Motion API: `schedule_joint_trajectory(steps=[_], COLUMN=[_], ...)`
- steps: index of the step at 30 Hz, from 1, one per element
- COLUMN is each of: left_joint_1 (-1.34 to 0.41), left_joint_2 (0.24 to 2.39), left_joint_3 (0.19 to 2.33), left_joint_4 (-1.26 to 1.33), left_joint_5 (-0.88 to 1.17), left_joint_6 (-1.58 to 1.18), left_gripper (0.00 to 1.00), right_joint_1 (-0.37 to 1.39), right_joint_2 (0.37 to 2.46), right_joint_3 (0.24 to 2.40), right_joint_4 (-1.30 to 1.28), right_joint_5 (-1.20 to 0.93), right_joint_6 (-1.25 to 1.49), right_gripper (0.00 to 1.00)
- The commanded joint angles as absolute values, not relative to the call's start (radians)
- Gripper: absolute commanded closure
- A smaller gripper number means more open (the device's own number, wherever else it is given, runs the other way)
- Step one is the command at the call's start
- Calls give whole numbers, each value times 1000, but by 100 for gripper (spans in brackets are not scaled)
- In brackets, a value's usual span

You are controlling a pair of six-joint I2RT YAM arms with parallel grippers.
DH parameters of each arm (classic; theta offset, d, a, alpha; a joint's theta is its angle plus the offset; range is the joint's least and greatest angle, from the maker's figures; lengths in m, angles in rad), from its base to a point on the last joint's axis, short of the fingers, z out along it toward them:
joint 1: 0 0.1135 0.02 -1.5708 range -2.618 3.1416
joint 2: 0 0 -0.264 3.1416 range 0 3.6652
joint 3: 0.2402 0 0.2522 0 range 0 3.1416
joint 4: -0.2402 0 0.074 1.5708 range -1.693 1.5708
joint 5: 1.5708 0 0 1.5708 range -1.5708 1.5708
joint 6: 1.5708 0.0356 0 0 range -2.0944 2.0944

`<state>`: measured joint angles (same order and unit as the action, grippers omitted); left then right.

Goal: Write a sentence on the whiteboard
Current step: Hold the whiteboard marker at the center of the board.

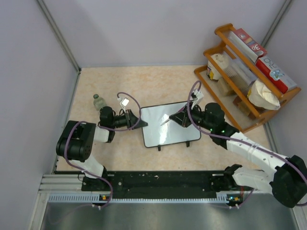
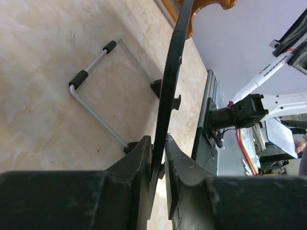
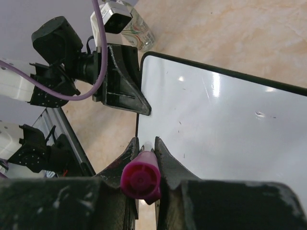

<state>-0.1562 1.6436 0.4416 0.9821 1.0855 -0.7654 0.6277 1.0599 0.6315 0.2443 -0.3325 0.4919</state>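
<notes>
The whiteboard [image 1: 175, 132] stands on the table between the arms, tilted back, with a thin black frame. Its white face [image 3: 230, 129] shows only small specks; no pink sentence shows on it. My left gripper [image 1: 142, 123] is shut on the board's left edge [image 2: 170, 86], one finger on each side of the frame. It also shows in the right wrist view [image 3: 125, 91]. My right gripper [image 1: 169, 120] is shut on a magenta marker [image 3: 140, 178] above the board's upper left part. The marker points toward the board's left side, and its tip sticks out past the fingers.
A small clear bottle [image 1: 99, 101] stands left of the board, behind my left arm. A wooden rack [image 1: 249, 72] with boxes and bags fills the back right. The board's wire stand [image 2: 96, 96] rests on the table behind it. Walls close in the left and back.
</notes>
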Motion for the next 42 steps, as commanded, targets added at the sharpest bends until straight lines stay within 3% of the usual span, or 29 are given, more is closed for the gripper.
schedule_joint_trajectory(steps=[1, 7, 17, 42], left_joint_1=[-160, -160, -160, -160], left_joint_2=[1644, 1641, 1617, 1631], left_joint_3=[451, 445, 451, 437], left_joint_4=[1011, 912, 761, 862], left_joint_5=[1114, 1100, 1060, 1100], left_joint_6=[-742, -697, -601, -641], left_gripper=[82, 100, 100, 100], right_joint_1=[667, 712, 773, 834], right_joint_2=[1110, 1150, 1206, 1361], right_joint_3=[701, 739, 758, 836], right_joint_4=[351, 383, 463, 474], right_joint_5=[-321, -247, -74, -95], right_joint_6=[465, 407, 299, 259], right_gripper=[100, 100, 100, 100])
